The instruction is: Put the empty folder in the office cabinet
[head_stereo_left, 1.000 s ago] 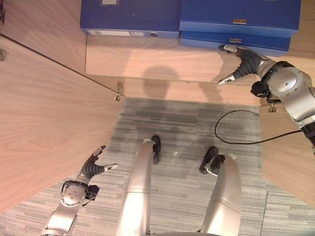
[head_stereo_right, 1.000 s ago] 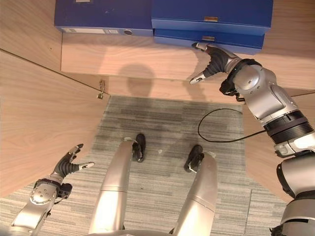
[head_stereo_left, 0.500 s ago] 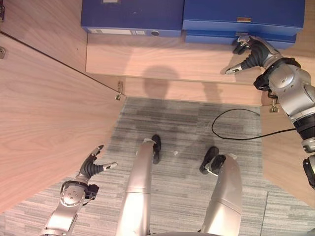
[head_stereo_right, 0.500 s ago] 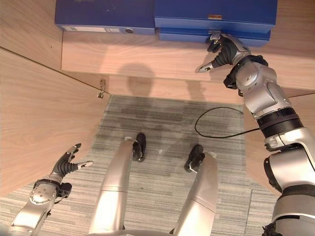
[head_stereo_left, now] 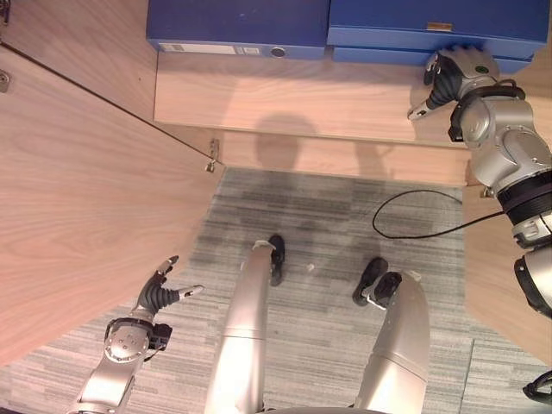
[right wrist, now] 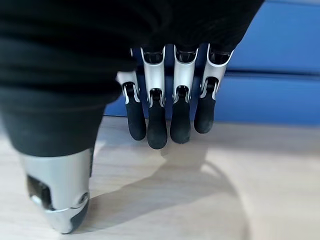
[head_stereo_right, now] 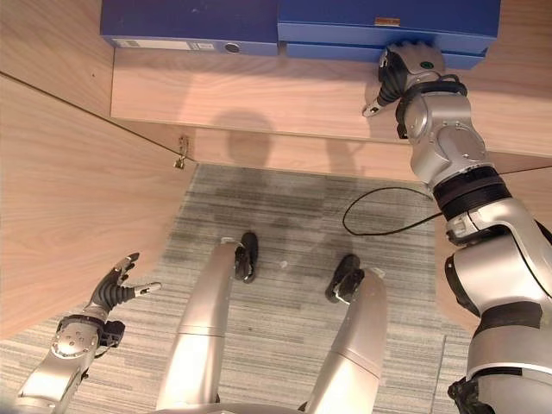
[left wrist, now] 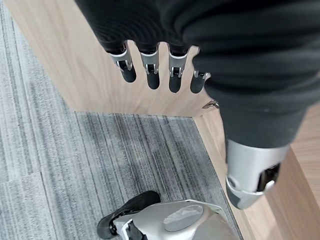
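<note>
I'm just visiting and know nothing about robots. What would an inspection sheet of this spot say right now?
Surface: wooden cabinet shelf, bare in front.
Job's things: blue folders lying at the shelf's back, two stacked at right, one at left.
Clutter: nothing seen.
Hands: right hand at the stacked folders' front edge, fingers straight, holding nothing; left hand open, low beside the cabinet door.
Cables: left out, robot's own.
Surroundings: grey striped carpet.
</note>
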You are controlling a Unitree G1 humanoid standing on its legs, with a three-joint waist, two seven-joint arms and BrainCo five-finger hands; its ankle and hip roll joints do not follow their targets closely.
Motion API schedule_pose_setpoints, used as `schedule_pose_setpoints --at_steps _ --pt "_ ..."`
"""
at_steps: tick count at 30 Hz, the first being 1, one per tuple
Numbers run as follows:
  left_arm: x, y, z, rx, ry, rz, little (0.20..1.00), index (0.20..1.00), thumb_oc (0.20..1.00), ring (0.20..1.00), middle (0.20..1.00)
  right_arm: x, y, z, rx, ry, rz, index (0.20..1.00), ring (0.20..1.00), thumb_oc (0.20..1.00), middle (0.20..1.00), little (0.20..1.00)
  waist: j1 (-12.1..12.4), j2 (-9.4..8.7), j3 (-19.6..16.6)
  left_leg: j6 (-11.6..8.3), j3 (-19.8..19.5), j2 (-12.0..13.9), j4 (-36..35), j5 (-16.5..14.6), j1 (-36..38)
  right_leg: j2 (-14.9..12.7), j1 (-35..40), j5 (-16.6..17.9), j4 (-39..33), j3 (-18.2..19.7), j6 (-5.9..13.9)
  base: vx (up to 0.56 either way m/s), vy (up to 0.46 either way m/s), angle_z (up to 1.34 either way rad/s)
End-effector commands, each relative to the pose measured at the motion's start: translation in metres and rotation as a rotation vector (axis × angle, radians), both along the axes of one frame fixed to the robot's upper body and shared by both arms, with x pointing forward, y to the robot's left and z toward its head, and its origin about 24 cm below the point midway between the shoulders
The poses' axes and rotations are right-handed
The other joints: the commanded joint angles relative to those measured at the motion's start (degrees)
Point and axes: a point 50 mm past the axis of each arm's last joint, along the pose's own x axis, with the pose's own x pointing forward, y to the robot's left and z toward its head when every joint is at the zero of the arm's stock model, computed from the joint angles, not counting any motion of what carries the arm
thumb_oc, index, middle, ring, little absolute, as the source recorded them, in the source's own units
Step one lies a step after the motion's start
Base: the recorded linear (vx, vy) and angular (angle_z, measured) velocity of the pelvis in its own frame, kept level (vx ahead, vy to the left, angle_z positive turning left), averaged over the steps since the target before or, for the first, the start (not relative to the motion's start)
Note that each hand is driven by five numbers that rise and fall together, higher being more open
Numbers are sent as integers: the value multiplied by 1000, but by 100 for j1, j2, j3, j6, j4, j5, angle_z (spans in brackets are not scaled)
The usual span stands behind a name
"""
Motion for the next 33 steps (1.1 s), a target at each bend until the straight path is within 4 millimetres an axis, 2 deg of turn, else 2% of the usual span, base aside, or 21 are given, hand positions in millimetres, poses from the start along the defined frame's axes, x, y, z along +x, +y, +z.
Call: schedule_pose_setpoints --at_steps 1,3,4,8,9,10,12,16,17,18,20,24,31,33 --pt "-12 14 10 42 -48 38 1000 1000 1000 1000 1000 9 11 -8 -194 -29 -52 1000 1000 1000 1000 1000 109 93 -35 22 -252 -281 -911 447 -378 -86 121 -477 97 -569 -335 0 0 0" --pt "-12 14 10 41 -52 40 1000 1000 1000 1000 1000 11 12 -8 -204 -33 -56 1000 1000 1000 1000 1000 115 98 -38 17 -254 -287 -925 456 -376 -85 129 -469 80 -577 -334 0 0 0" --pt "-10 13 14 43 -75 30 1000 1000 1000 1000 1000 18 17 -22 -222 -15 -57 1000 1000 1000 1000 1000 178 115 -24 9 -265 -299 -962 483 -360 -82 149 -439 34 -582 -332 0 0 0" --pt "-7 12 16 41 -96 26 1000 1000 1000 1000 1000 26 34 -44 -146 44 -19 1000 1000 1000 1000 1000 186 137 -1 11 -263 -299 -952 492 -352 -59 171 -425 28 -584 -339 -5 -1 -3" --pt "-7 12 16 42 -96 26 1000 1000 1000 1000 1000 26 34 -44 -146 44 -19 1000 1000 1000 1000 1000 185 135 -1 11 -263 -298 -953 492 -351 -58 171 -425 28 -584 -339 -8 -9 -3" --pt "-6 10 16 40 -98 27 1000 1000 1000 1000 1000 27 47 -57 -122 75 18 1000 1000 1000 1000 1000 172 141 15 11 -253 -293 -962 495 -349 -47 181 -416 8 -576 -345 0 0 0" --pt "-6 10 13 31 -91 41 1000 1000 1000 1000 1000 28 60 -80 -89 149 53 1000 1000 1000 1000 1000 133 118 20 6 -238 -288 -994 511 -337 -17 175 -375 -17 -557 -347 0 0 0" --pt "-5 10 11 33 -72 46 1000 1000 1000 1000 1000 24 66 -110 19 299 82 1000 1000 1000 1000 1000 47 52 17 10 -232 -282 -1019 521 -331 0 171 -345 -43 -550 -358 0 0 0" --pt "-5 10 11 33 -71 46 1000 1000 1000 1000 1000 24 66 -110 20 299 82 1000 1000 1000 1000 1000 48 50 14 10 -231 -282 -1020 521 -330 0 170 -345 -44 -549 -358 0 0 0" --pt "-4 8 11 35 -58 30 1000 1000 1000 1000 1000 23 66 -122 74 394 88 1000 1000 1000 1000 1000 35 36 10 6 -223 -279 -1025 532 -325 -3 162 -336 -43 -548 -366 0 0 0" --pt "-3 8 11 45 -46 17 1000 1000 1000 1000 1000 21 67 -132 146 470 104 1000 1000 1000 1000 1000 24 27 7 2 -221 -287 -1031 543 -330 0 150 -328 -39 -545 -367 0 0 0" --pt "-4 6 9 30 -32 8 1000 1000 1000 1000 1000 19 66 -141 203 543 121 1000 1000 1000 1000 1000 35 9 15 -4 -216 -285 -1035 561 -334 10 115 -314 -26 -508 -361 0 0 0" --pt "-2 5 7 12 -28 10 1000 1000 1000 1000 1000 19 56 -140 157 569 84 1000 1000 1000 1000 1000 62 6 47 -6 -199 -279 -1024 573 -342 -6 69 -294 5 -472 -348 0 0 0" --pt "0 4 8 7 -26 3 1000 1000 1000 1000 1000 18 55 -146 148 596 69 1000 1000 1000 1000 1000 54 7 47 -4 -176 -267 -1055 584 -324 -9 95 -293 -19 -478 -357 0 0 0"
